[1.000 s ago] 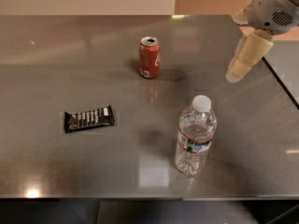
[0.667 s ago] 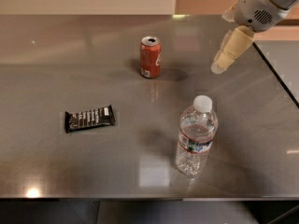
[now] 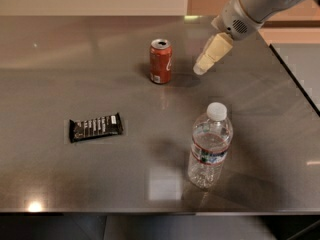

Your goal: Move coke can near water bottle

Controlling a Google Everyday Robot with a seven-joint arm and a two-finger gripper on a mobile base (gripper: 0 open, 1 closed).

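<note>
The red coke can (image 3: 160, 61) stands upright on the steel table (image 3: 70, 74), toward the back middle. The clear water bottle (image 3: 210, 146) with a white cap stands upright at the front right, well apart from the can. My gripper (image 3: 201, 69) comes in from the upper right, its cream fingers pointing down-left. Its tip hangs just right of the can, a short gap away, touching nothing.
A dark candy bar (image 3: 95, 127) lies flat at the front left. The table's right edge (image 3: 295, 79) runs diagonally past the arm, and its front edge lies just below the bottle.
My gripper has moved left and a little down, from the table's right side to close beside the can. The can, bottle and candy bar have not moved.
</note>
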